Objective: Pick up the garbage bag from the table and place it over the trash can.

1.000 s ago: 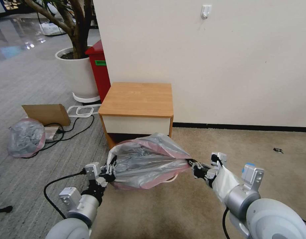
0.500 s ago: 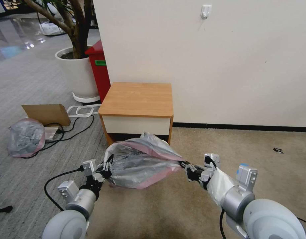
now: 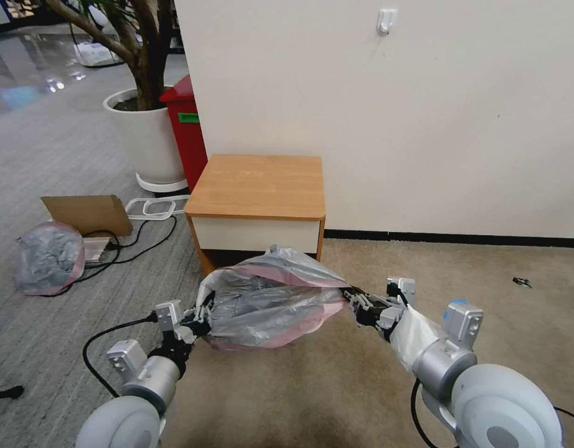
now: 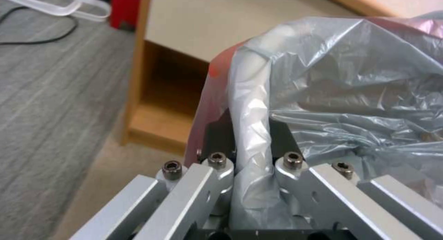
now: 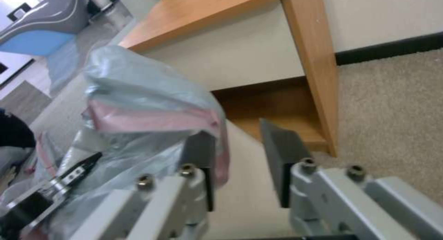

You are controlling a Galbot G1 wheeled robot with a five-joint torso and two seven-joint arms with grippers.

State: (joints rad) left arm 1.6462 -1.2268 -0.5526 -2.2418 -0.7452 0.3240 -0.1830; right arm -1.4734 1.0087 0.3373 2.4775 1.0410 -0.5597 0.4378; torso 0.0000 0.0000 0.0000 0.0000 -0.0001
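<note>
The garbage bag (image 3: 268, 298), crinkly grey plastic with a pink hem, hangs stretched between my two grippers just in front of the table (image 3: 259, 183). My left gripper (image 3: 202, 317) is shut on a bunched fold of the bag (image 4: 351, 88) at its left end. At the bag's right end my right gripper (image 3: 352, 300) stands open. The pink hem (image 5: 221, 143) drapes over one of its fingers (image 5: 200, 153), and a smooth cream surface (image 5: 240, 191) shows in the gap. The trash can is hidden under the bag.
The wall (image 3: 393, 124) runs right behind the table. To the left stand a red bin (image 3: 184, 134) and a big white plant pot (image 3: 147, 140). A stuffed grey-and-pink bundle (image 3: 47, 258), cardboard (image 3: 88, 213) and cables (image 3: 137, 239) lie on the left floor. Open carpet (image 3: 486, 274) lies to the right.
Both grippers shifted slightly to the left, then the right one rose a little toward the table. The bag has sagged flatter between them.
</note>
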